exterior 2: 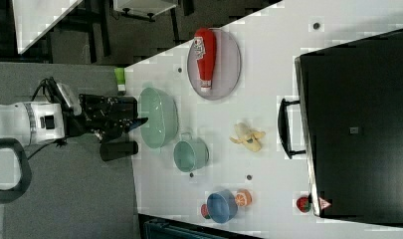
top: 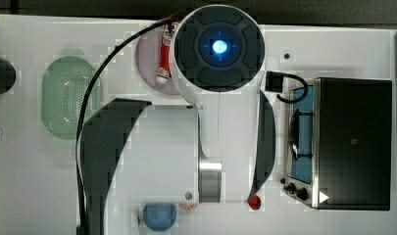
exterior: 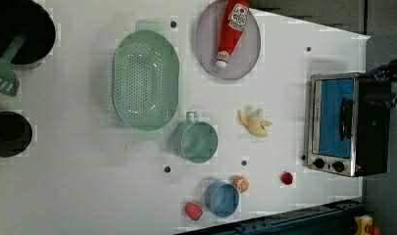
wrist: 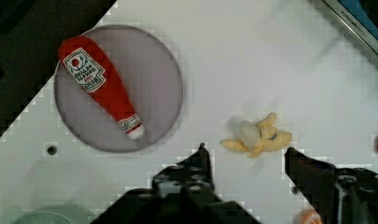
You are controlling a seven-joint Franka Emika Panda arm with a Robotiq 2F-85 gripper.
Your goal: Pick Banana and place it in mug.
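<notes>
Banana (exterior: 255, 123), half peeled, lies loose on the white table (exterior: 88, 196), centre-right of the left view, between the mug (exterior: 199, 141) and the toaster oven (exterior: 346, 125). Nothing touches it. In the right view it sits mid-frame (exterior 2: 248, 136), just left of the oven's door handle (exterior 2: 284, 128). In the wrist view it is right of centre (wrist: 257, 138), on the bare table beyond the fingertips.

Gripper (wrist: 245, 156): fingers apart, holding nothing. Both dark fingertips show along the wrist view's lower edge, with the banana lined up with the gap between them but clear of both. In the right view the gripper (exterior 2: 134, 122) is at mid-left, off the table edge beside the colander (exterior 2: 159, 117).

Mug is teal, upright, empty, with its handle stub pointing at the pale-green colander (exterior: 146, 80) and close to its rim; centre of the left view.

Grey plate (exterior: 245, 54) at the top centre of the left view, with a red ketchup bottle (exterior: 229, 29) lying on it. Blue cup (exterior: 222, 199) at bottom centre, an orange slice (exterior: 241, 184) just right of it, a red piece (exterior: 193, 211) just left of it. Small red thing (exterior: 286, 177) near the oven's knobs. Two dark pots at the left edge, upper one (exterior: 32, 29) with a green spatula (exterior: 4, 78).

In the top view the arm (top: 186, 122) covers the middle of the table.
</notes>
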